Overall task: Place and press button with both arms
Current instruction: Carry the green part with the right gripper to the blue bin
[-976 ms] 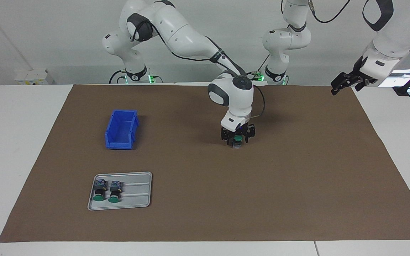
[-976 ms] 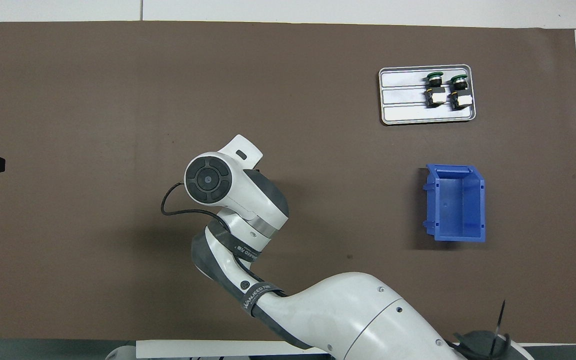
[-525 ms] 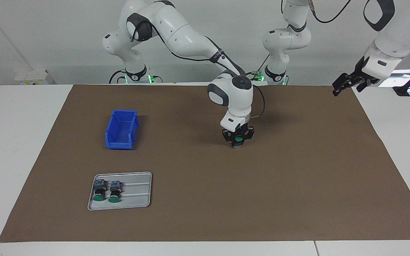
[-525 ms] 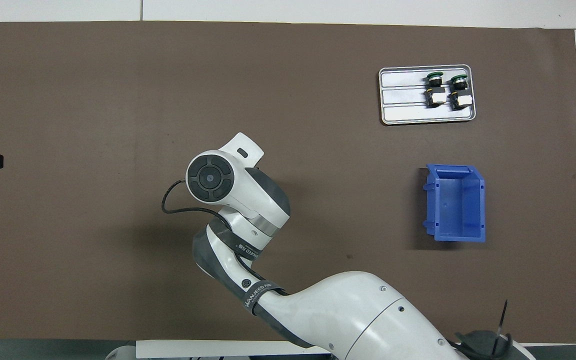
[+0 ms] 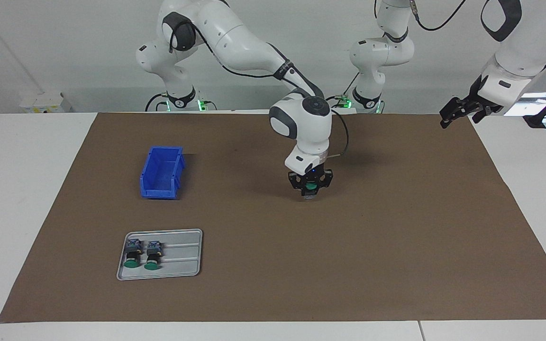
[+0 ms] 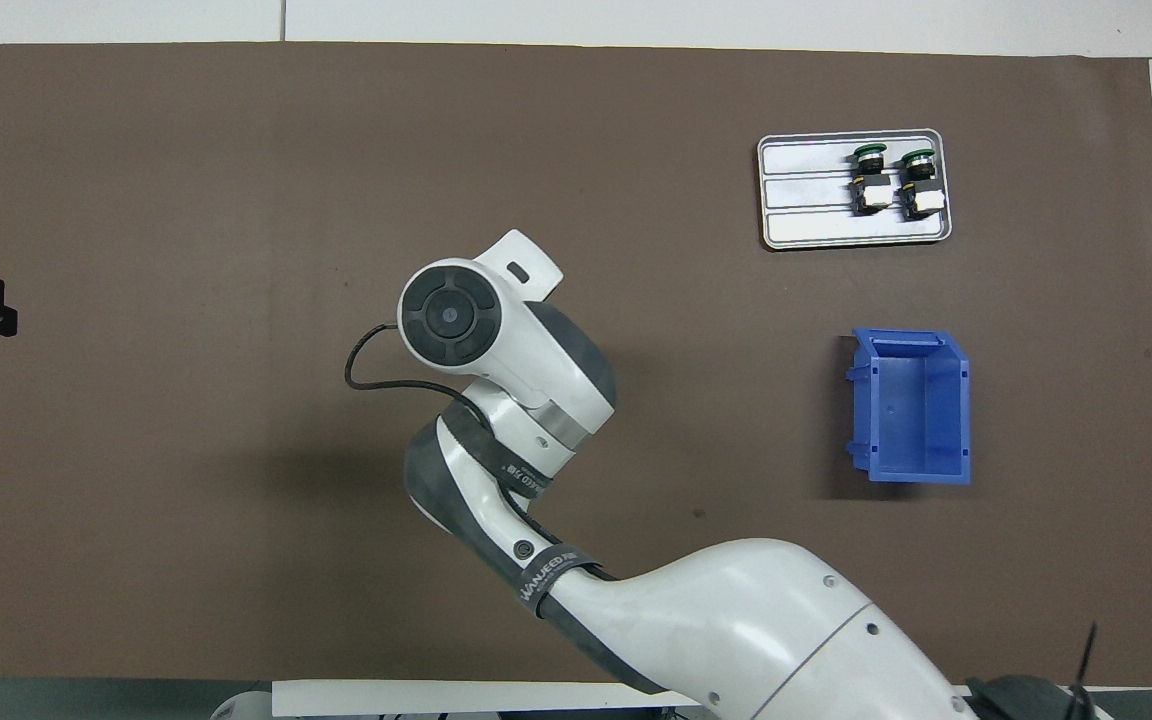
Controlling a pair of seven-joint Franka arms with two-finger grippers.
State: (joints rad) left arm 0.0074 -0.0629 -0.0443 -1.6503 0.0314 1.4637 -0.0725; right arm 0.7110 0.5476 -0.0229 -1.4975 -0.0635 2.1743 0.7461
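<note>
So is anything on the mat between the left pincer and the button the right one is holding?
Nothing visible. The right pincer is shut on the button mid-mat; the left pincer waits over the mat's edge, with only bare mat between.

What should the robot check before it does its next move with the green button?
1. Right pincer shut on the button: ok.
2. Button over bare brown mat, near the table's middle: ok.
3. Button standing on the mat or lifted: cannot tell.
4. Left pincer up in the air at its own end, waiting, away from the button: ok.
5. Two spare buttons lying in the grey tray: ok.
6. Blue bin out of the way: ok.
</note>
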